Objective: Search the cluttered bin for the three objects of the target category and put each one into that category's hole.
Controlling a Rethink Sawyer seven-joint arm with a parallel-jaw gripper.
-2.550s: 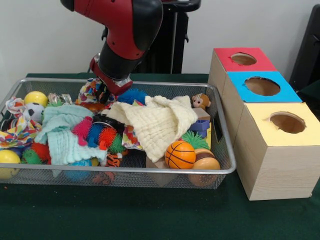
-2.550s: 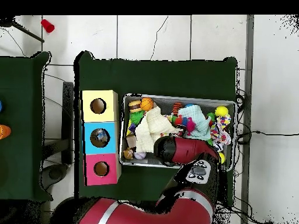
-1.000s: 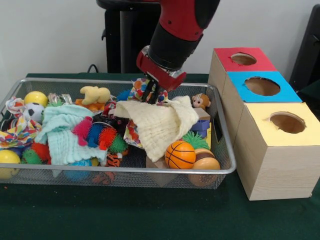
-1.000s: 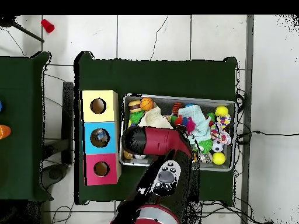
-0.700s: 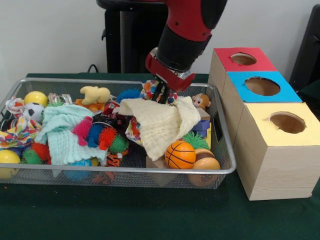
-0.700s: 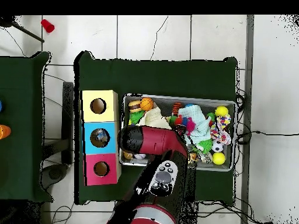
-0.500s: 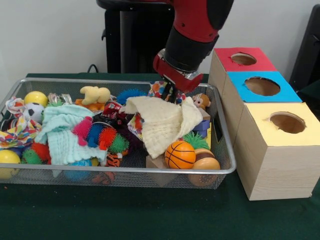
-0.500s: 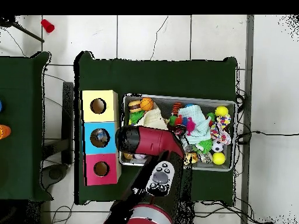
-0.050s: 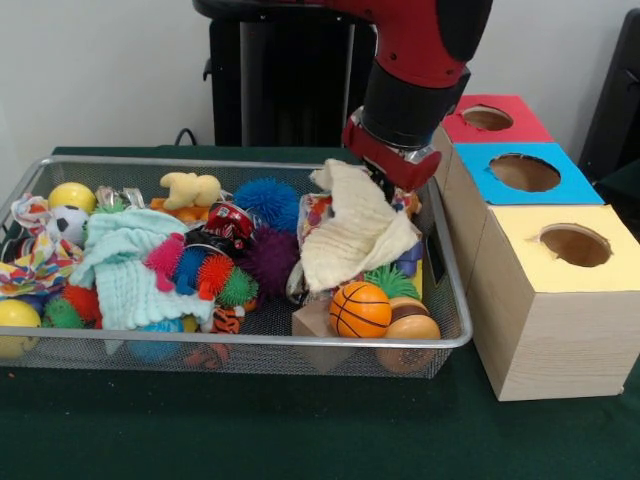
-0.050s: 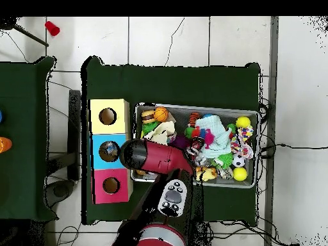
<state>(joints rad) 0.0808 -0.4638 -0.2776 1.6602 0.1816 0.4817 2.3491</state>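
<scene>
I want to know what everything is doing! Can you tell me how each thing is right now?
wire bin: full of toys
cream cloth: bunched up, its top raised at the end effector
mint cloth: crumpled, lying on toys
red box: hole uncovered
blue box: hole uncovered
yellow box: hole uncovered
end effector: open or shut, can't tell

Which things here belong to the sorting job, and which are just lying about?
Job: wire bin, red box, blue box, yellow box, raised cream cloth.
Seemingly lying about: basketball, yellow ball, blue spiky ball, mint cloth, yellow plush toy.
</scene>
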